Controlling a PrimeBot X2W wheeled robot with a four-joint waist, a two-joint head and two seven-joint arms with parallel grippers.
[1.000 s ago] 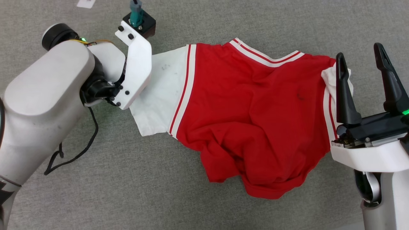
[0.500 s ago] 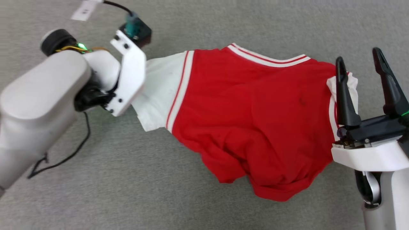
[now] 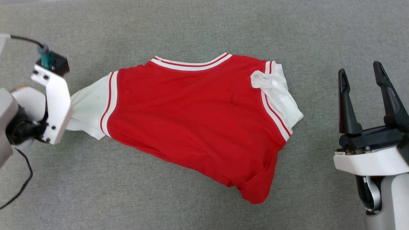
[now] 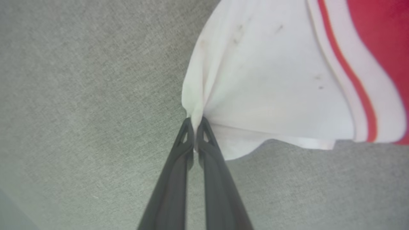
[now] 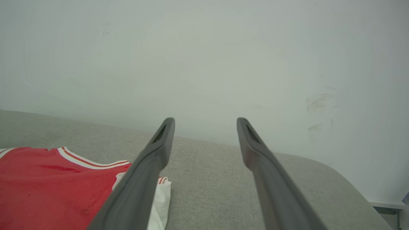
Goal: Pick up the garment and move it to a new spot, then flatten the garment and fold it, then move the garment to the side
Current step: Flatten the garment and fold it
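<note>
The garment (image 3: 198, 118), a red T-shirt with white sleeves and striped trim, lies stretched across the grey surface with its neckline at the far side. In the left wrist view my left gripper (image 4: 195, 123) is shut on the edge of the garment's white sleeve (image 4: 271, 86), pinching the cloth into a fold. In the head view the white wrist bracket (image 3: 52, 105) hides those fingers at the sleeve (image 3: 88, 105). My right gripper (image 3: 359, 68) stands open and empty, well to the right of the other sleeve (image 3: 281, 99). The right wrist view shows the right gripper (image 5: 206, 123) open, with the garment (image 5: 48, 185) at lower left.
Grey cloth surface (image 3: 204, 25) lies all around the garment. A black cable (image 3: 19, 188) hangs by the left arm. A black block with a teal plug (image 3: 51, 60) sits on the left wrist. A pale wall (image 5: 204, 64) rises behind the surface's far edge.
The left gripper shut on the white sleeve and pulled left, dragging the garment leftward and stretching it flatter. The other sleeve has slid away from the right gripper, which has stayed open.
</note>
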